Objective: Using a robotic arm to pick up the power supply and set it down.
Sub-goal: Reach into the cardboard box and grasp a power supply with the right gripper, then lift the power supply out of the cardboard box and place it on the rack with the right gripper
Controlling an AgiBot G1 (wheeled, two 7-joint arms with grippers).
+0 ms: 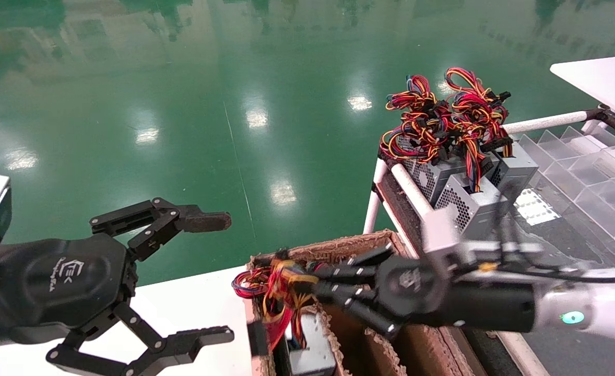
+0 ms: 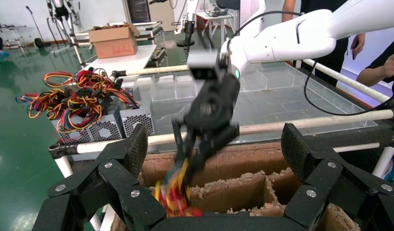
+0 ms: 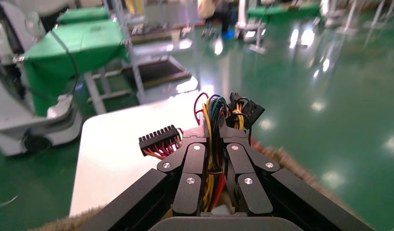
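Two grippers in view: idle left gripper (image 1: 182, 277) spread open nearest, right gripper (image 1: 307, 292) clamped on the power supply (image 1: 307, 350) wires in the cardboard box (image 1: 339, 248); lift phase, next needs clean vertical extraction.

Glossy green floor (image 1: 182, 104), rough brown cardboard box (image 1: 339, 245), perforated grey metal PSUs (image 1: 459, 203), matt blk jaws.

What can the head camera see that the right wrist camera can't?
Only the head view shows the open left gripper hanging idle over the white table, the cardboard box, and the other power supplies stacked on the rack. Only the right wrist view shows green-covered benches across the floor. Both show the right gripper shut on the wire bundle of a power supply.
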